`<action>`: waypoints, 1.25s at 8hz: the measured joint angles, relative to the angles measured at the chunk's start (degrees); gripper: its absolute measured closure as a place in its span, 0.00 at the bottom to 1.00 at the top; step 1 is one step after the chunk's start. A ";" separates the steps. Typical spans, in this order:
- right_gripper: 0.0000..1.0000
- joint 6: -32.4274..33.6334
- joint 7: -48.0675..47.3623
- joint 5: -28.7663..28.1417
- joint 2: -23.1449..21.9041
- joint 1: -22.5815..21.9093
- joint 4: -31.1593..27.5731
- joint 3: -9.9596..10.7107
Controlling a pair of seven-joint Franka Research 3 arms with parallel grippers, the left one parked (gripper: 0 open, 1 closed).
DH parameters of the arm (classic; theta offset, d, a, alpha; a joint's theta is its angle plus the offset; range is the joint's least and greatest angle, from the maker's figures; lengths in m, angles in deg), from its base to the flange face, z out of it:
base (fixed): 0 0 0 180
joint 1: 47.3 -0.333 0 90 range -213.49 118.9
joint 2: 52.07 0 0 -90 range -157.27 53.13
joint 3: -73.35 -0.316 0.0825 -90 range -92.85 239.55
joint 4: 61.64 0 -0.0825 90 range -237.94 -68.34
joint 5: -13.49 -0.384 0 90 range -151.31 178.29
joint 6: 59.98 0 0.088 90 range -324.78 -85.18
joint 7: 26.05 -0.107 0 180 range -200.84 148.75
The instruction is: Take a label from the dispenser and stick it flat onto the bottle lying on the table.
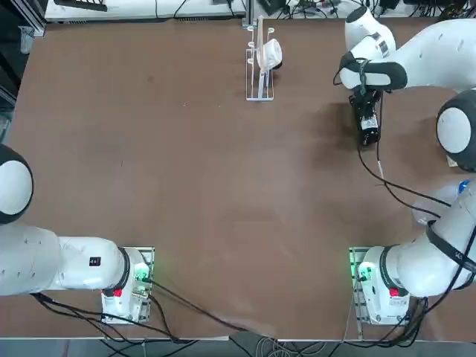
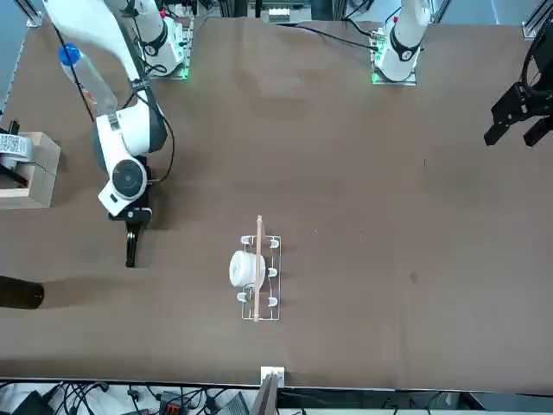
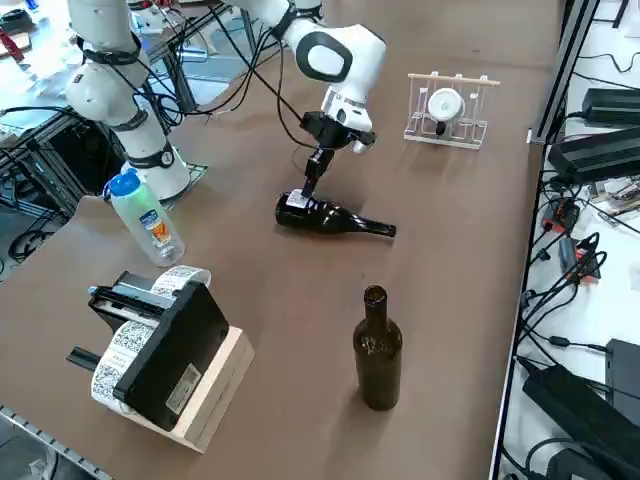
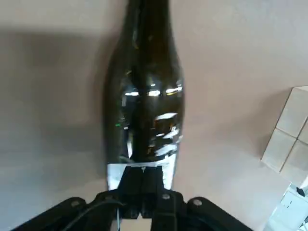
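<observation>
Left to right in the right side view: well apart from the right gripper [image 3: 308,191], the blue-capped bottle [image 3: 147,220], then the dispenser; at its pressed-together fingertips, the label [image 3: 298,200] on the lying dark bottle [image 3: 335,218]; farther off, the upright brown bottle [image 3: 378,355].

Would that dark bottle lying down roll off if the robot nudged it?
Probably: the bottle lies on its round side, so it may roll. Its glossy surface looks slippery. The right gripper, over its label, might steady it.
</observation>
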 joint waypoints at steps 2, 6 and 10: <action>0.98 -0.02 -1.60 0.00 0.61 -1.14 -0.38 -0.09; 0.98 3.16 -1.79 0.00 -0.12 -1.43 0.57 0.00; 0.98 12.61 -1.80 -0.10 -2.52 -3.72 3.58 -0.09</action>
